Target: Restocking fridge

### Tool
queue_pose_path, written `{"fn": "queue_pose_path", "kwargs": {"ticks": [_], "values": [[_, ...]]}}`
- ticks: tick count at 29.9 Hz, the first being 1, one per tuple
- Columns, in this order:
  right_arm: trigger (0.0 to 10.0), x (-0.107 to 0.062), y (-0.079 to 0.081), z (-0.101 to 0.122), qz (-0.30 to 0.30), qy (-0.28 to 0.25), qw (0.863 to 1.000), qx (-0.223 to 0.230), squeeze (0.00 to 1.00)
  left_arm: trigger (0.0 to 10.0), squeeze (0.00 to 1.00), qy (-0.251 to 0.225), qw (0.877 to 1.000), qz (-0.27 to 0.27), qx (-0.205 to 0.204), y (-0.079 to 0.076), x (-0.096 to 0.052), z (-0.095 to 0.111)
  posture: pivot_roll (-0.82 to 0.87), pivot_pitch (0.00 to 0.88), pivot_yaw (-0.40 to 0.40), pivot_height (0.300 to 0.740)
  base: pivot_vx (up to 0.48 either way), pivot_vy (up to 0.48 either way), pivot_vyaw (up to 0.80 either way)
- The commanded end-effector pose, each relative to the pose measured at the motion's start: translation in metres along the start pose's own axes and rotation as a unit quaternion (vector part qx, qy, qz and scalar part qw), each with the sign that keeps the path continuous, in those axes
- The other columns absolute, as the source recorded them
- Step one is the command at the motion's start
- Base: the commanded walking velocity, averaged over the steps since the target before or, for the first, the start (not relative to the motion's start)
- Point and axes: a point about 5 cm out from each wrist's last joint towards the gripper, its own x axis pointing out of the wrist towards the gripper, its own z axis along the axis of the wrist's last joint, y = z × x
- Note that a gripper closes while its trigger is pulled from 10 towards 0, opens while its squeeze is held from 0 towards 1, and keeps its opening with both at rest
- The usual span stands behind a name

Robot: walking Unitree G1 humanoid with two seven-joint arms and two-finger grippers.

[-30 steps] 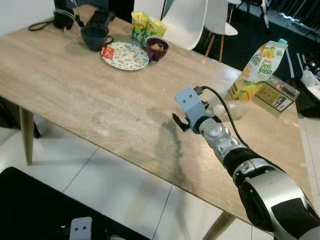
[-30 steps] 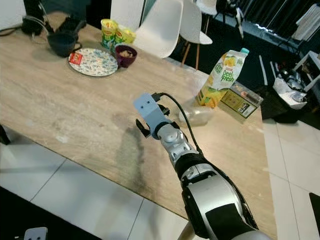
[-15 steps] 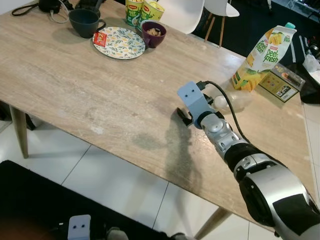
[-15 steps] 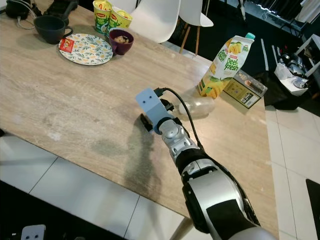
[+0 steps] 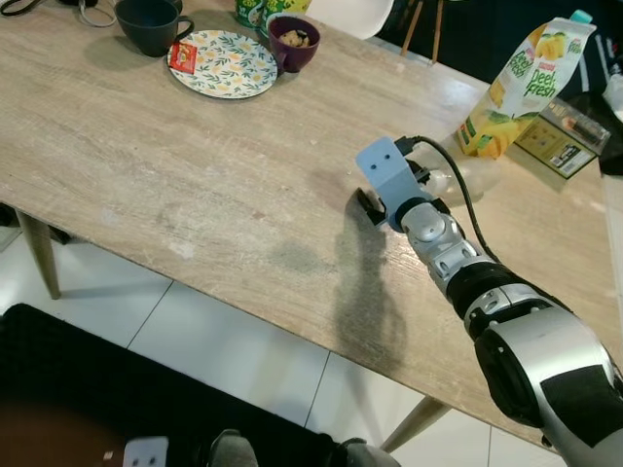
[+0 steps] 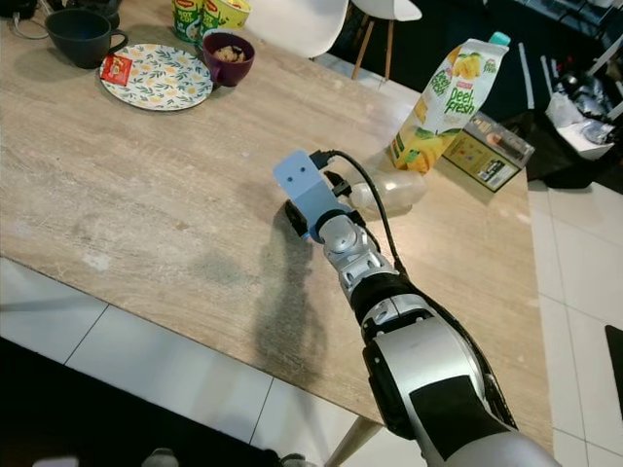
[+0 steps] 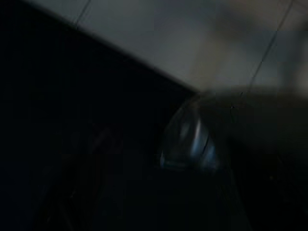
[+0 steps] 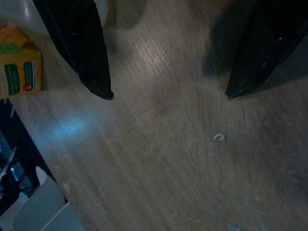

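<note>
My right tool (image 8: 166, 96) hangs low over the wooden desk (image 5: 146, 156), its two black fingers (image 8: 82, 48) spread wide with nothing but bare wood grain between their tips, so it is released and holds nothing. In the left eye view it sits a little right of the frame's centre, at the end of my silver right arm (image 5: 506, 321) that reaches in from the lower right corner. What I judge I must fetch for the fridge is the juice carton (image 5: 516, 88), standing upright though leaning a little in the upper right of the frame, its cap toward the top edge and its long axis running up and slightly right. It lies up and to the right of my tool, well apart from it. Between the two, just beside my wrist on its upper right, lies a clear plastic bottle (image 6: 389, 193) on its side, long axis running roughly left to right in the frame; it is the nearer thing. A small flat box (image 5: 560, 146) lies at the carton's base on the right. Either one is on my right arm's side, so the right tool is the one to swing up and rightward. My left tool hangs idle in the dark, and I cannot tell whether it is released or clenched.
</note>
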Motion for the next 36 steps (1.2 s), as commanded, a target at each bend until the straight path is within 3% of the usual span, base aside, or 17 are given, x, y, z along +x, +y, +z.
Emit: {"fn": "queue_pose_path", "kwargs": {"ticks": [1, 16, 24, 36], "values": [[10.0, -0.004, 0.001, -0.020, 0.004, 0.041, 0.999, -0.005, 0.00, 10.0, 0.00, 0.081, 0.990, -0.112, -0.004, -0.050, -0.017, -0.034, 0.29, 0.289, -0.301, 0.740, 0.000, 0.000, 0.00], [10.0, -0.005, -0.030, -0.023, -0.068, 0.052, 0.996, -0.030, 0.00, 10.0, 0.00, 0.058, 0.989, -0.138, 0.014, -0.049, -0.016, -0.026, 0.30, 0.308, -0.249, 0.740, 0.000, 0.000, 0.00], [10.0, -0.016, -0.064, -0.045, -0.143, 0.092, 0.984, -0.045, 0.00, 10.0, 0.00, 0.066, 0.988, -0.137, 0.026, -0.038, -0.019, -0.026, 0.30, 0.304, -0.222, 0.740, 0.000, 0.000, 0.00], [10.0, -0.029, -0.094, -0.064, -0.195, 0.129, 0.970, -0.062, 0.00, 10.0, 0.00, 0.066, 0.987, -0.145, 0.031, -0.040, -0.012, -0.021, 0.29, 0.283, -0.206, 0.740, 0.000, 0.000, 0.00]]}}
